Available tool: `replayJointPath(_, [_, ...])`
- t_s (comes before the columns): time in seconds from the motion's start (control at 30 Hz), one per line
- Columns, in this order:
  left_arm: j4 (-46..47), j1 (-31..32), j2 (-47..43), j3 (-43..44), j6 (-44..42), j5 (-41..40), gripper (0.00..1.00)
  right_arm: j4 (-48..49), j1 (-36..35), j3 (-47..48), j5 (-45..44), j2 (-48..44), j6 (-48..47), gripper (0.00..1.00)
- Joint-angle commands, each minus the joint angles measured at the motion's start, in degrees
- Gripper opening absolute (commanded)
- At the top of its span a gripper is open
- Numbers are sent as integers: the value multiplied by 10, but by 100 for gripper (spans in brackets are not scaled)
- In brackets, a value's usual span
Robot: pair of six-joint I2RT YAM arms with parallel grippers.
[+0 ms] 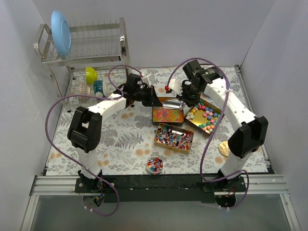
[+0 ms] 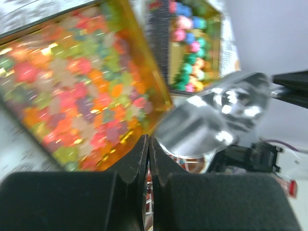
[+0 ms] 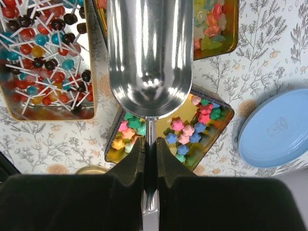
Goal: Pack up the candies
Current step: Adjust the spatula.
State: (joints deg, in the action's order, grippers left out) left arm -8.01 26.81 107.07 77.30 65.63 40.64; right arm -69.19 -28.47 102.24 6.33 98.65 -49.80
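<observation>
Right claw (image 3: 150,144) clenched on scoop (image 3: 149,57) handle. Scoop bowl empty, long axis pointing straight away from claw. Star candies (image 3: 187,132) in tin beneath scoop neck. Left claw (image 2: 148,144) clenched, empty, beside gummies (image 2: 72,82).

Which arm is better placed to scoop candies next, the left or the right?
Right: the right gripper grips the scoop above the candies; the left gripper is shut and empty.

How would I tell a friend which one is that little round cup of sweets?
On the floral table mat, find the three gold tins near the middle. Just in front of them, toward the black rail, stands the small cup alone. It is round and tiny; the tins are rectangular and much larger.
</observation>
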Motion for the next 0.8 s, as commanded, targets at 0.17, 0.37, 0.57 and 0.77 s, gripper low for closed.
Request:
replayJointPath(0.17, [-118, -45, -123, -133, -70, -164, 0, -14, -8, 85, -40, 77, -105, 1])
replayJointPath(0.37, [-69, -45, -135, -210, -55, -172, 0, -56, -9, 152, -146, 138, -233, 1])
replayJointPath(0.57, [-21, -45, -104, -226, -40, -152, 0, -29, -14, 130, -268, 149, -361, 1])
replayJointPath(0.77, [36, -40, -91, -249, -26, -116, 0, 4, -30, 121, -341, 160, -430, 1])
